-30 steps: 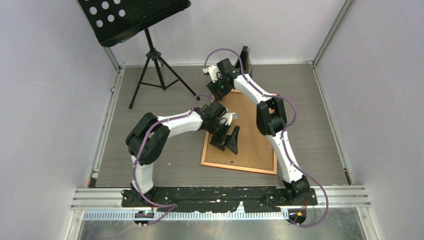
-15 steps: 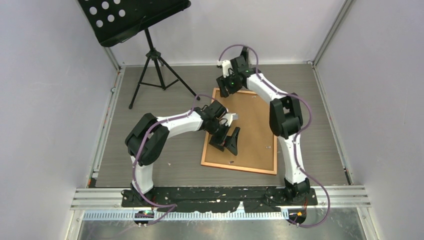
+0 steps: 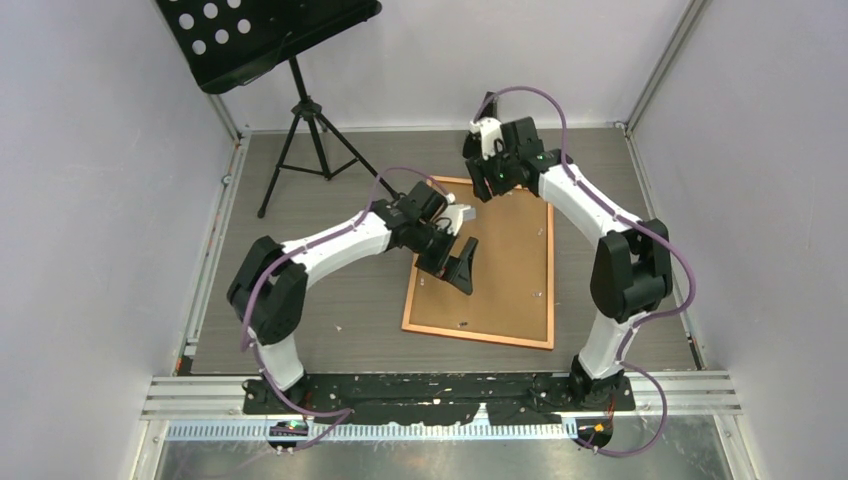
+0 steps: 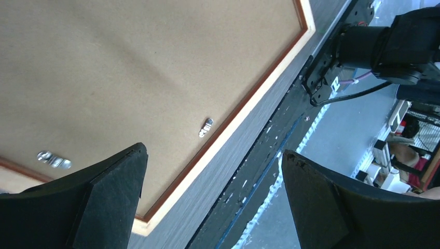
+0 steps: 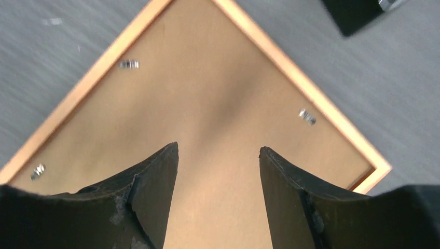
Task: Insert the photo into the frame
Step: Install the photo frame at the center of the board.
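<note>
A: where is the frame?
B: the frame [image 3: 478,337] is seen lying flat on the grey wood-grain table [image 3: 300,300], back side up, right of centre and slightly skewed; a brown backing board [image 3: 510,280] is seated inside the copper-orange rim; small metal tabs [image 4: 206,127] are seen on the board just inside the rim.
A: and the photo?
B: cannot be told; only the board side of the frame is shown in all three views.
A: left jaws?
B: the left gripper [image 4: 212,153] is held over the left half of the backing board, pointed down; the jaws are spread wide; nothing is held between them; board, a strip of rim, table and the black rail beyond its edge are seen through the gap; contact with the board cannot be confirmed.
A: right jaws?
B: the right gripper [image 5: 218,150] is held over the far end of the frame, with the arm stretched out along the frame's right side; the jaws are parted, less widely than the left pair; nothing is gripped; bare board is seen between the fingers, with one frame corner and three tabs around them in the wrist view.
A: anything else on the table?
B: a black music stand [image 3: 270,40] on a tripod is placed at the far left, well apart from the frame.
</note>
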`<action>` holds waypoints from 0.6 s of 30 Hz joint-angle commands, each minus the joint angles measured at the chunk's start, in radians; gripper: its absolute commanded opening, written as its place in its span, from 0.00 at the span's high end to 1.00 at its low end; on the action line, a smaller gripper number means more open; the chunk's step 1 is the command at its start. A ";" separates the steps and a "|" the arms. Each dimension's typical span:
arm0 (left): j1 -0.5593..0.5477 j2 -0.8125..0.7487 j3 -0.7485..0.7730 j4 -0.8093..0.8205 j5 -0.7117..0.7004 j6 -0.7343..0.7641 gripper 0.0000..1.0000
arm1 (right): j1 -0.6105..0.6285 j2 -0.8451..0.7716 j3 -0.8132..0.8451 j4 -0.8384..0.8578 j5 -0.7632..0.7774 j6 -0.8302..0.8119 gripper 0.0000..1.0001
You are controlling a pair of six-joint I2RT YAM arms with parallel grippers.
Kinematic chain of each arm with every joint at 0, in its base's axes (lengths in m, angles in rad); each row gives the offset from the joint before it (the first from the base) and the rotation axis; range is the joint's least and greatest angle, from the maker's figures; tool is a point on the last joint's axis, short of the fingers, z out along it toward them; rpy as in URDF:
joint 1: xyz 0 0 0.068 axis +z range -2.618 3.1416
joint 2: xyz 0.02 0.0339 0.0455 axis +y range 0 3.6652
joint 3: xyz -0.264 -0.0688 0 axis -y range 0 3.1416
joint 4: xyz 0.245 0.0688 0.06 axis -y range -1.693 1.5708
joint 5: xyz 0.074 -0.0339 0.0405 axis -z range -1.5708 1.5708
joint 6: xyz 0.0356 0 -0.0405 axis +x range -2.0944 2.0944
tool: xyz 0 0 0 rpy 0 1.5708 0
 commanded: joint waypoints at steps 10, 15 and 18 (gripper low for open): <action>0.302 -0.131 -0.046 -0.061 -0.021 0.042 0.01 | 0.072 -0.260 -0.437 0.101 -0.109 -0.087 0.35; 0.366 -0.094 -0.095 -0.057 0.007 0.010 0.01 | 0.183 -0.279 -0.529 0.184 -0.058 -0.087 0.35; 0.369 -0.083 -0.129 -0.027 0.017 -0.004 0.01 | 0.264 -0.251 -0.529 0.224 -0.009 -0.082 0.35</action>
